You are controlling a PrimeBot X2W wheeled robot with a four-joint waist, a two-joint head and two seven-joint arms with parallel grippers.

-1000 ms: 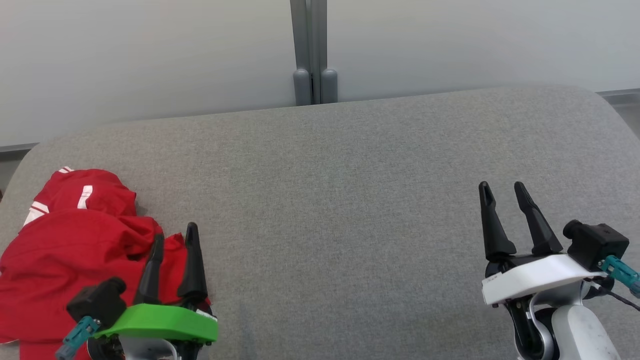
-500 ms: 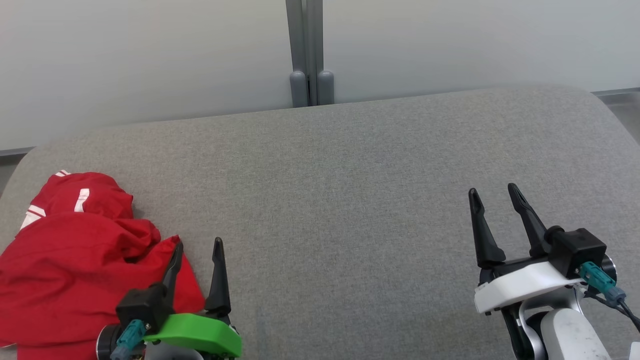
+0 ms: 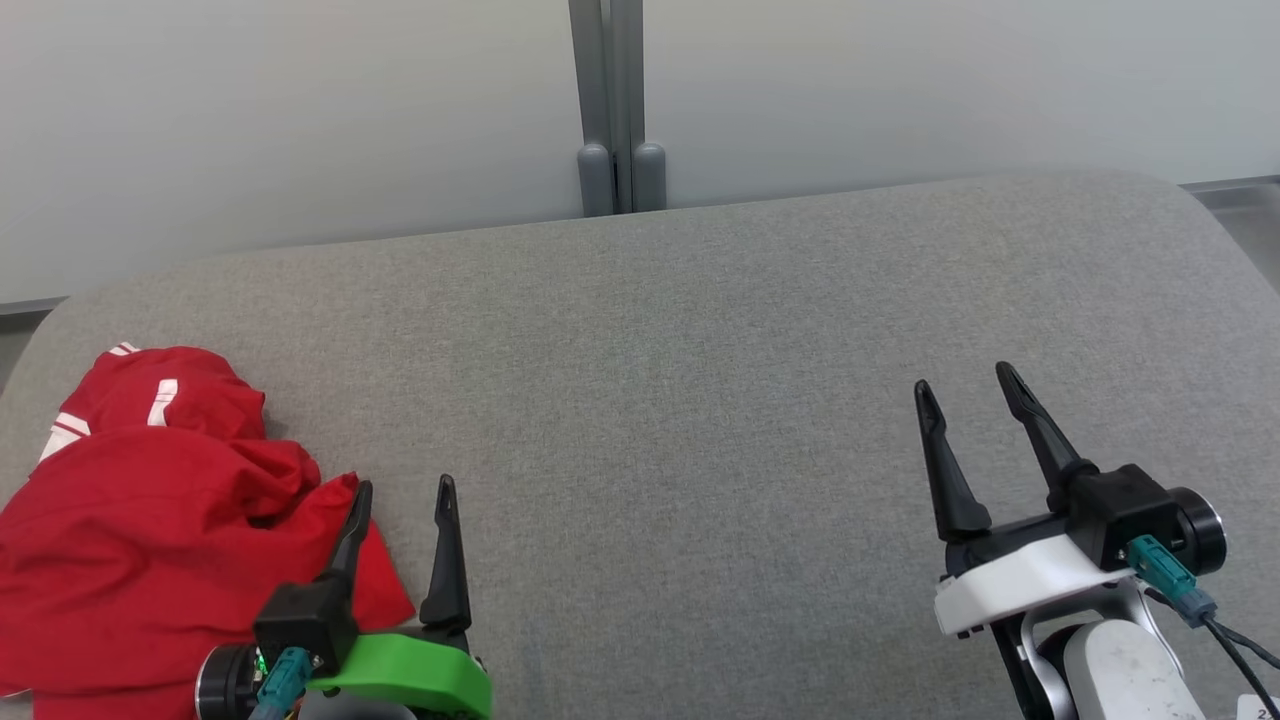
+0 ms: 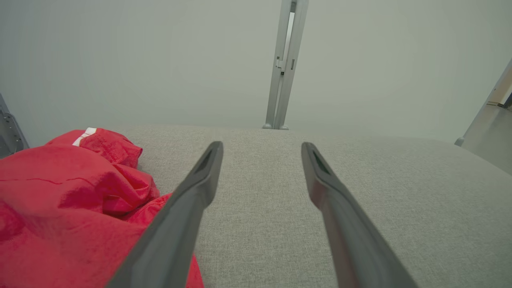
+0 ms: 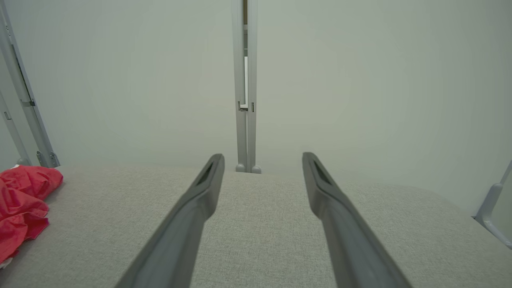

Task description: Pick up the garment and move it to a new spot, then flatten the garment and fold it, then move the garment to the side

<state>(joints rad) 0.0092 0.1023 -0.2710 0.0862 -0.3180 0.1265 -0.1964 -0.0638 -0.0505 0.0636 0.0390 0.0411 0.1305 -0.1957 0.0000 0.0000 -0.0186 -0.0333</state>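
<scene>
A crumpled red garment [image 3: 150,540] with white stripes lies in a heap on the grey padded surface [image 3: 700,400], at about 8 o'clock in the head view, close to the rounded left end of the padding. The left gripper [image 3: 405,485], on its green mount, sits at about 7 o'clock with its two dark fingers spread apart and pointing toward 12 o'clock. The garment lies at 9 to 10 o'clock from this gripper. The garment's near right edge runs under or against the gripper's left finger [image 3: 352,530]; whether the two touch cannot be told. The other finger stands over bare grey padding, and grey padding shows in the gap between the two. In the left wrist view the red cloth bunches at 8 o'clock, reaching the left finger's side. The right gripper [image 3: 962,378], on a white mount, is at about 4 o'clock in the head view, well apart from the garment, its fingers likewise spread wide and tilted toward 11 o'clock over bare padding. A grey post [image 3: 612,110] rises at 12 o'clock against the pale wall behind the padding.
</scene>
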